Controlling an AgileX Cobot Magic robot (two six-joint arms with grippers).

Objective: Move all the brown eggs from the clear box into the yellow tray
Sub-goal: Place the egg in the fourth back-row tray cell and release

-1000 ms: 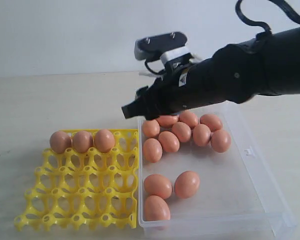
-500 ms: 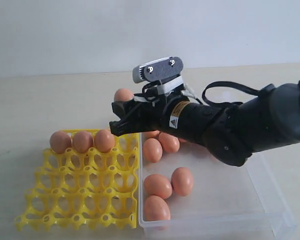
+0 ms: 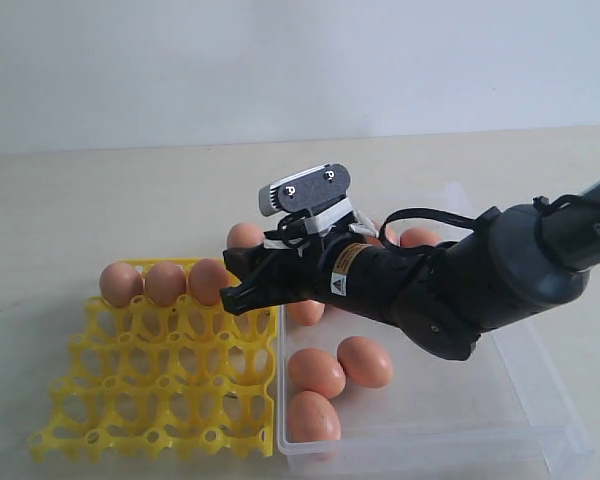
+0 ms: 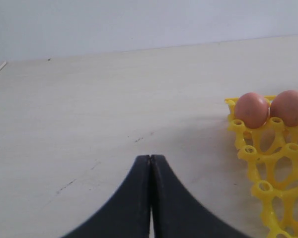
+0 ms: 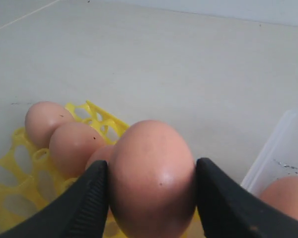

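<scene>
Right end effector (image 5: 151, 198) is clamped on one brown egg (image 5: 150, 158) over the yellow tray (image 3: 130, 395)'s far right corner, beside three seated eggs (image 3: 165, 282). I'd lower slowly, centre it over the cup, then let go gently.

Tabletop (image 3: 90, 200): pale beige, matte, with faint grain and a few small dark scuff marks (image 4: 142, 139). Wall (image 3: 280, 60): plain off-white, meets the tabletop's far edge. Lighting: soft, even, weak shadows.
</scene>
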